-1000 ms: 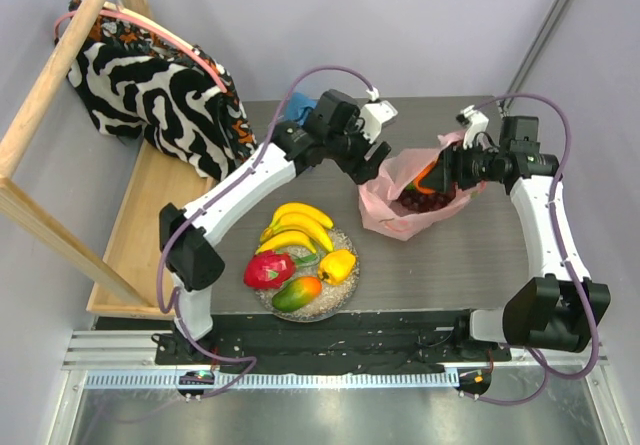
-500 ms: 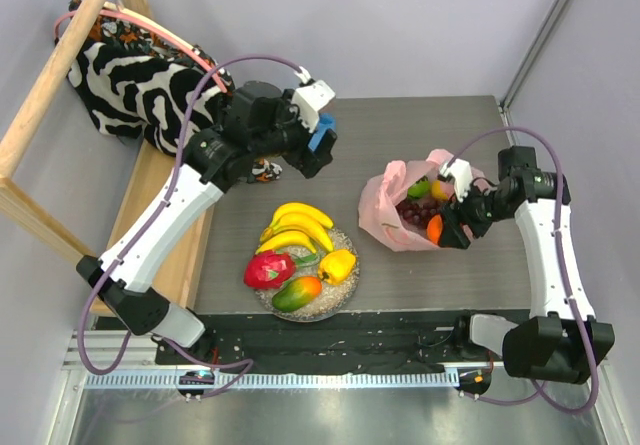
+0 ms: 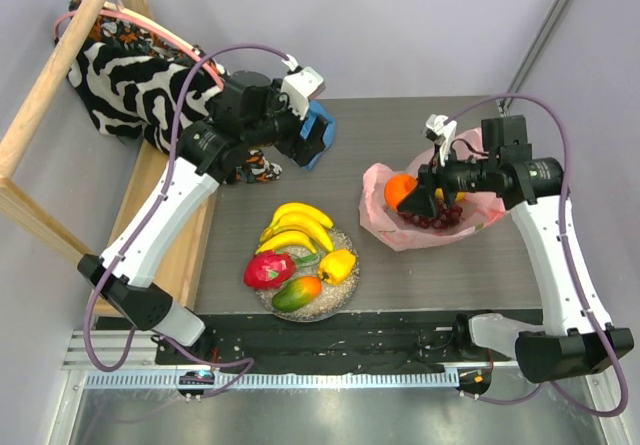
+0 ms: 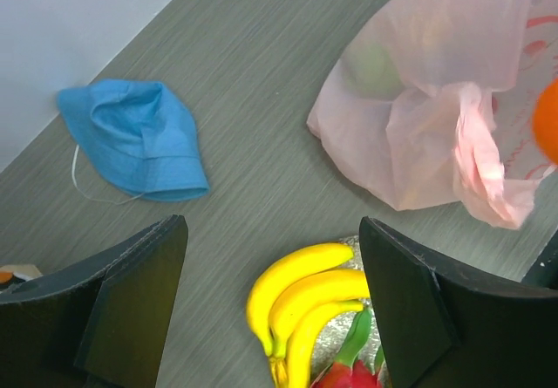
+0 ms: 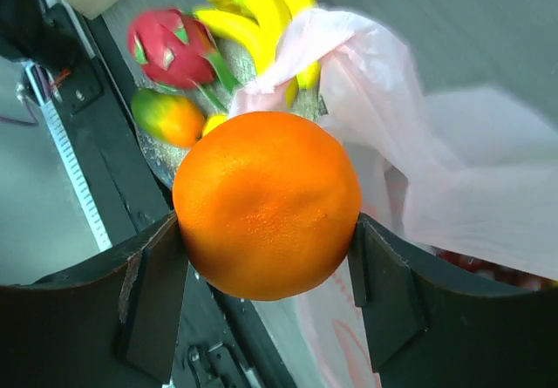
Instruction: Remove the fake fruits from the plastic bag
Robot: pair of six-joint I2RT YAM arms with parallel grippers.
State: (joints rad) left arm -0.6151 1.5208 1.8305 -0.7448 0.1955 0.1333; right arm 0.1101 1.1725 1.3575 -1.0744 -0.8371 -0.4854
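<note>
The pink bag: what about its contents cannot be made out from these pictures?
- Top view: the right gripper and its orange cover part of the mouth of the bag; only dark grapes and part of a yellow fruit show.
- Left wrist view: the cloudy bag wall blurs a greenish shape; the right edge cuts the bag.
- Right wrist view: the orange hides the bag's inside.

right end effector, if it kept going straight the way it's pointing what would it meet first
Probably the left rim of the plastic bag, just beyond the orange that the right end effector holds; past that, the banana bunch. Depth is unclear, so it might pass above the rim.
</note>
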